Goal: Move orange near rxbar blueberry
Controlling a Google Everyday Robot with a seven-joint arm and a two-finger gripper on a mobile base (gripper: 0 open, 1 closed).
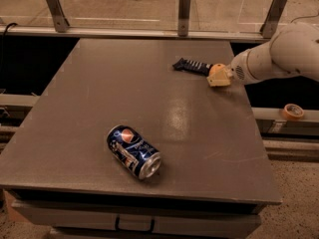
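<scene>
The orange (pixel 216 70) is small and round and sits in my gripper (pixel 219 76) at the right side of the table, low over the surface. The gripper is opening around it, and pale fingers cover its lower part. The rxbar blueberry (pixel 192 65) is a flat dark bar with pale lettering, lying on the table just left of the orange with its right end next to it. My white arm (pixel 279 56) reaches in from the right edge.
A blue soda can (pixel 133 151) lies on its side near the front of the grey table (pixel 99 98). A metal railing (pixel 184 9) runs behind the far edge. A tape roll (pixel 293 111) lies on a ledge off the right side.
</scene>
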